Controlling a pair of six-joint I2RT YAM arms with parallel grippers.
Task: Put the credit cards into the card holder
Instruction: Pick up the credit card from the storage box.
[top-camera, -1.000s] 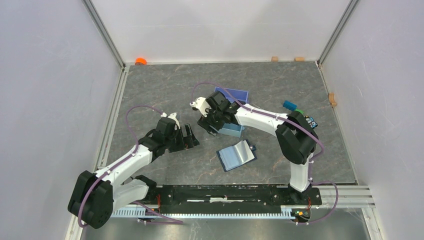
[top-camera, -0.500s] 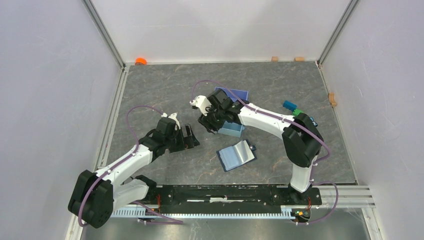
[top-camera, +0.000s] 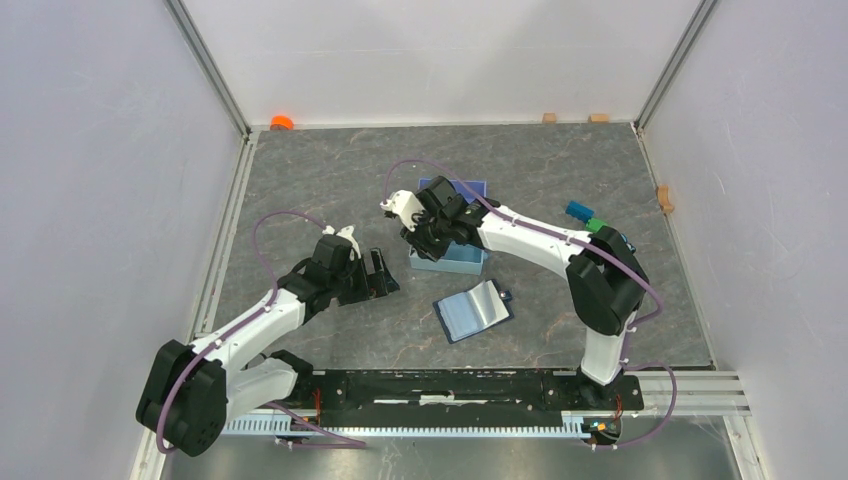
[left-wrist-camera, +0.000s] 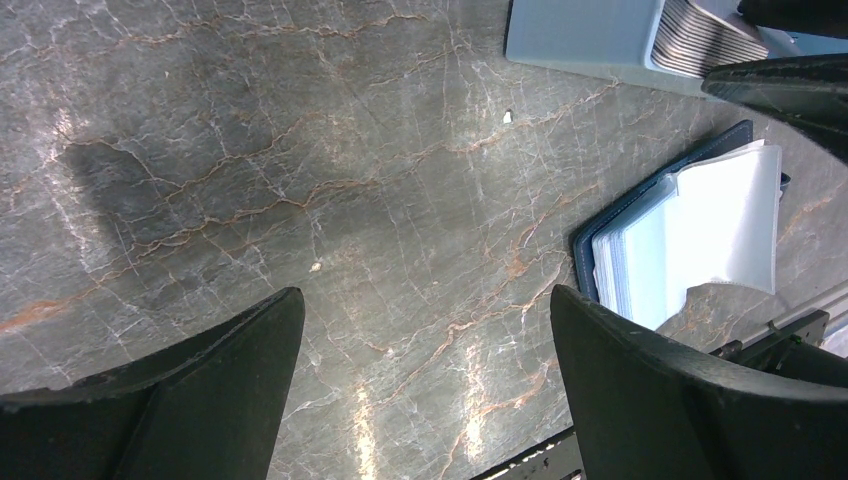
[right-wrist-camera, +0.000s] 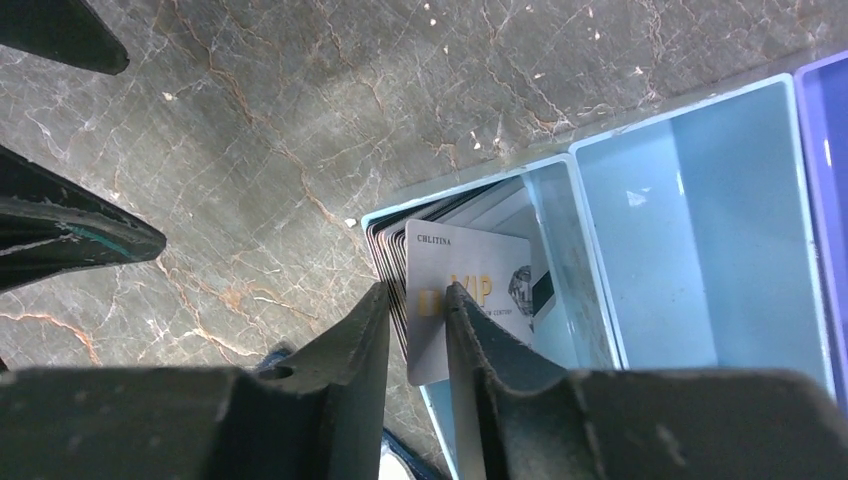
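Right end effector (right-wrist-camera: 418, 298): jaws close-set astride pale grey-white rectangular credit card (right-wrist-camera: 480, 262), clamp not verifiable | card: stack front, light-blue plastic tray (right-wrist-camera: 700, 250) end cell | dark navy folding card holder (top-camera: 475, 310): open on counter, base side of end effector | risk: tight stack drags neighbouring cards out; shallow pinch slips

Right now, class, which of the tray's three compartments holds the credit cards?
The light-blue end compartment, farthest from the purple compartment, by the right gripper: the credit cards stand stacked in it. The middle compartment shows bare floor.
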